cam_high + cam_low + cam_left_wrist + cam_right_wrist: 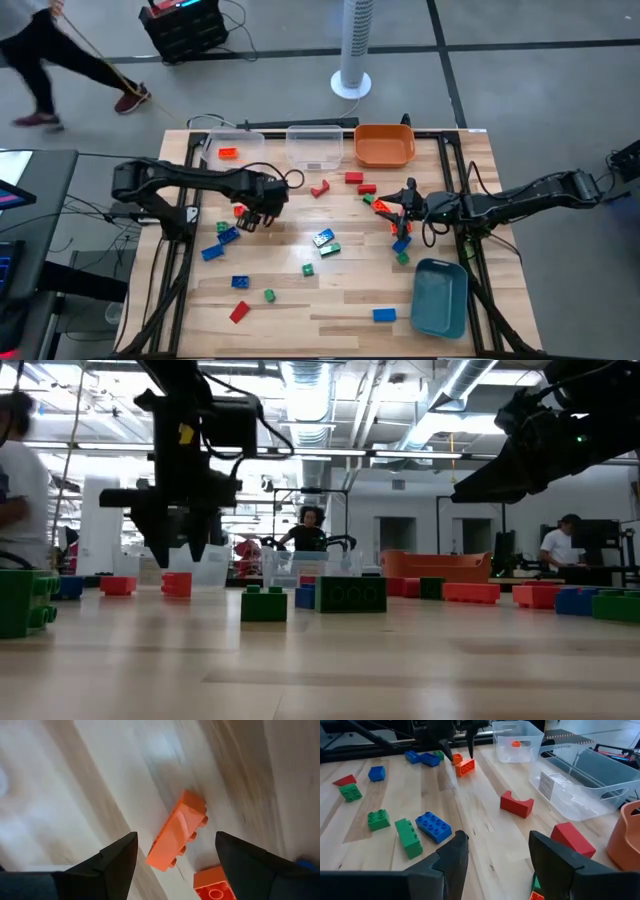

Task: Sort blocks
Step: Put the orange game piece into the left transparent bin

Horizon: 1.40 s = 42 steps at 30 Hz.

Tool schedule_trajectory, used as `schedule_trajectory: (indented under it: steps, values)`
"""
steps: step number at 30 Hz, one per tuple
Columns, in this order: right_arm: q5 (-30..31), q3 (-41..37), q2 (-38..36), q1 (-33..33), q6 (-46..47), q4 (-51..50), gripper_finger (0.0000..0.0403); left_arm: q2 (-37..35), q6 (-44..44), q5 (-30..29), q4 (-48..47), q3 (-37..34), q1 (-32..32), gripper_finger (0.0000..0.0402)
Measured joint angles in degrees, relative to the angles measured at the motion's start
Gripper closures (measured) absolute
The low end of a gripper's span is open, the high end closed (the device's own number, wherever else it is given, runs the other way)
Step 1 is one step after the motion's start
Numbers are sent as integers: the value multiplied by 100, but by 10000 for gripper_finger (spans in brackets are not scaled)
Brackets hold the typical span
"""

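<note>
The left pincer (252,217) hangs over the left half of the table (340,300), nearer the far edge than the near one, with its fingers (112,862) spread and nothing between them. Right under it lies an orange block (177,830), tipped on its side with the studs facing sideways, and a second orange block (215,887) sits just beside it; the fingers stand to each side of the first one but do not touch it. The right pincer (400,205) is over the right half of the table, near a small group of red, orange and green blocks (385,205), and its fingers (452,852) are also apart and empty. The other blocks are scattered on the wood: blue ones (220,240) close to the left edge, a blue and green pair (325,242) about the middle, a red block (238,313) and a blue block (384,315) near the near edge. Along the far edge stand a clear bin (232,150) with one orange piece inside, a second clear bin (314,146) and an orange bin (385,146). A blue-grey bin (440,295) lies at the near right corner. A person (60,60) walks on the floor beyond the far left corner.
</note>
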Motion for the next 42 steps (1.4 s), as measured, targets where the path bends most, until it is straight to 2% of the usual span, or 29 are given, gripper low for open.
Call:
schedule_trajectory:
  steps: [12,16,20,22,26,32,36,42]
  values:
    - [0,0,0,0,-5,-6,184,821,467,-188,-50,4,17,150]
    - [0,0,0,0,-4,-4,184,950,476,-336,-52,7,17,199]
    - [0,0,0,0,1,0,184,960,226,-343,-48,7,15,287]
    - [0,0,0,0,3,-1,185,896,-37,-340,-86,7,17,320]
    - [0,0,0,0,56,-1,185,523,-562,-21,-189,7,34,320]
    - [0,0,0,0,109,-1,184,-301,-1238,52,-319,7,142,320]
    - [0,0,0,-18,110,21,185,-894,-1891,-129,-440,7,726,320]
    - [6,55,1,-198,106,16,185,-1149,-2080,-369,-633,11,2307,320]
